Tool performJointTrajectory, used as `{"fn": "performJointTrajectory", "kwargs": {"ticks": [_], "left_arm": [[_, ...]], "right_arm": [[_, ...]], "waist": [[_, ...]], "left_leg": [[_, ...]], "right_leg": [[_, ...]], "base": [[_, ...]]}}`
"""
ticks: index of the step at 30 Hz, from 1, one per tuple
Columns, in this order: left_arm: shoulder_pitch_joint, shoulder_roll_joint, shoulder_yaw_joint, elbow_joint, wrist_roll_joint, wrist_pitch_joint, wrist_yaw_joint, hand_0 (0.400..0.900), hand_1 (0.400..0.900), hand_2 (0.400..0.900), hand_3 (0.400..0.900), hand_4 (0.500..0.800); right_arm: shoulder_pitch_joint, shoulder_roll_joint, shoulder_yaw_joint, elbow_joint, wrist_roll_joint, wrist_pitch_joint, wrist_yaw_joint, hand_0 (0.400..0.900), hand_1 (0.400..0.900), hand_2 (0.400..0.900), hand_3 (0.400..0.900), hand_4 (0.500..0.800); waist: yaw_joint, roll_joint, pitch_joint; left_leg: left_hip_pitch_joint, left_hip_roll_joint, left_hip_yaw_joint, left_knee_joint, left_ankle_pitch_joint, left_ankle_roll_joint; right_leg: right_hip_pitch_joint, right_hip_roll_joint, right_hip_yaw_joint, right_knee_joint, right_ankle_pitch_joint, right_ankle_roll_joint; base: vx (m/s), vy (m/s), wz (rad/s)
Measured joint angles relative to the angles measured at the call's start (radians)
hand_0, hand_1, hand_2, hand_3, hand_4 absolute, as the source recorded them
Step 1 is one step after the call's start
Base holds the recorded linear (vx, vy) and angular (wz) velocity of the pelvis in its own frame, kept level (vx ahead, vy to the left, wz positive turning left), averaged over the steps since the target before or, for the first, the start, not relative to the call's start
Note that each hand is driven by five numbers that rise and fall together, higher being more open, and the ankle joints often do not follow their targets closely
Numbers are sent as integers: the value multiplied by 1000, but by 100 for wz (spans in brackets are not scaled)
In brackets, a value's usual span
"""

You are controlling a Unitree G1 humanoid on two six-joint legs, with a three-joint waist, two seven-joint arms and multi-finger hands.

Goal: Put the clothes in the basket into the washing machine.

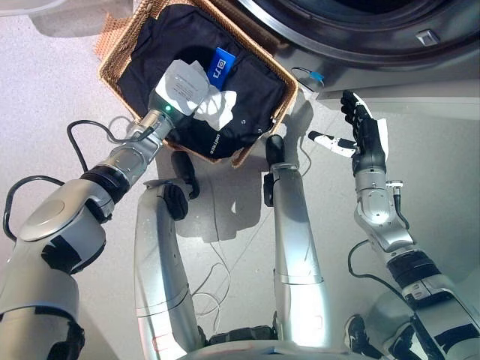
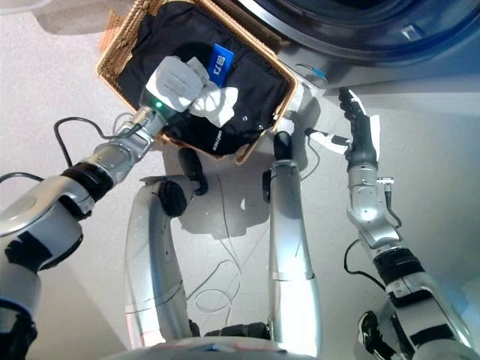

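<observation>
Left eye view: you see the wicker basket at 11 o'clock on the floor, tight against the washing machine, whose drum opening runs along 12 to 1 o'clock.
Clothes: dark clothes fill the basket; none are in the drum yet.
Left hand: your left hand is down in the basket at the white cloth on the dark clothes; whether its fingers have closed on the fabric cannot be told, since the wrist covers them.
Right hand: your right hand hangs at 3 o'clock over bare floor, fingers straight and spread, holding nothing.
Risk, weak grab: if you lift with only a fold caught, the garment could slip and land between basket and machine.
Risk, basket drag: a pull towards 7 o'clock may tug the light basket along or tip it.
Risk, rim snag: trailing cloth could catch on the woven rim or the door lip.
</observation>
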Motion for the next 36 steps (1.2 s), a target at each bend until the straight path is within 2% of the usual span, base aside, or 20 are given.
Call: {"fn": "performJointTrajectory", "kwargs": {"ticks": [10,14,17,18,20,22,23,25,26,29,31,36], "left_arm": [[-4,2,-1,0,0,-1,-3,400,400,400,400,500],[7,-4,3,3,-4,-4,-14,400,400,400,400,500],[51,-19,58,4,-56,-30,-16,400,400,400,400,500],[67,-30,78,4,-86,-37,-16,400,400,400,400,500],[102,-55,137,5,-151,-47,-19,400,400,400,400,500],[166,-85,203,5,-233,-61,-18,400,400,400,400,500],[176,-90,219,5,-278,-72,-22,400,400,400,400,500],[197,-122,296,2,-396,-107,-36,400,400,400,400,500],[220,-141,346,-7,-492,-133,-53,400,400,400,400,500],[259,-186,406,-11,-661,-169,-82,400,400,400,400,500],[267,-210,423,-12,-757,-184,-108,400,400,400,400,500],[267,-238,483,-24,-1042,-219,-201,400,400,400,400,500]], "right_arm": [[8,1,0,-1,1,-4,0,900,900,900,900,800],[10,7,0,6,1,-3,0,900,900,900,900,800],[13,31,0,19,1,-5,-1,900,900,900,900,800],[12,41,0,31,1,-4,-2,900,900,900,900,800],[12,55,0,49,1,-2,-2,900,900,900,900,800],[38,84,1,59,0,-3,-2,900,900,900,900,800],[43,91,1,67,0,-3,-1,900,900,900,900,800],[38,113,-10,96,2,3,-2,900,900,900,900,800],[38,130,-9,112,1,14,1,900,900,900,900,800],[48,167,-9,139,1,35,5,900,900,900,900,800],[63,174,-8,144,1,41,14,900,900,900,900,800],[62,197,-10,159,1,62,55,900,900,900,900,800]], "waist": [[-4,0,0],[-5,0,0],[-2,0,-11],[-2,-2,-18],[4,-1,-25],[8,-3,-112],[11,-2,-129],[13,-2,-129],[16,-3,-128],[15,-3,-128],[14,-3,-128],[-3,-4,-128]], "left_leg": [[1,8,-1,-1,0,-4],[79,-6,1,-109,42,-11],[191,-16,-6,-246,86,-23],[225,-23,-7,-292,102,-29],[311,-29,-8,-382,130,-39],[328,-32,-11,-454,149,-50],[343,-32,-13,-476,154,-53],[402,-42,-19,-540,179,-61],[442,-44,-20,-583,188,-65],[538,-50,-26,-668,212,-73],[588,-57,-38,-718,227,-79],[683,-59,-47,-847,276,-88]], "right_leg": [[-1,5,-3,2,-2,3],[73,-14,-18,-93,20,-5],[185,-32,-50,-223,58,-13],[217,-34,-56,-264,71,-25],[299,-46,-74,-343,92,-26],[309,-49,-84,-406,104,-34],[323,-51,-91,-418,107,-29],[377,-56,-101,-470,128,-28],[416,-59,-110,-506,135,-32],[505,-65,-122,-573,148,-34],[551,-71,-134,-602,152,-33],[638,-68,-145,-707,185,-34]], "base": [[-1,-5,1],[27,-32,10],[53,-52,11],[49,-35,6],[83,-31,2],[51,-29,5],[9,-33,10],[46,-35,11],[99,-45,10],[82,-46,13],[87,-37,8],[73,-31,-1]]}}
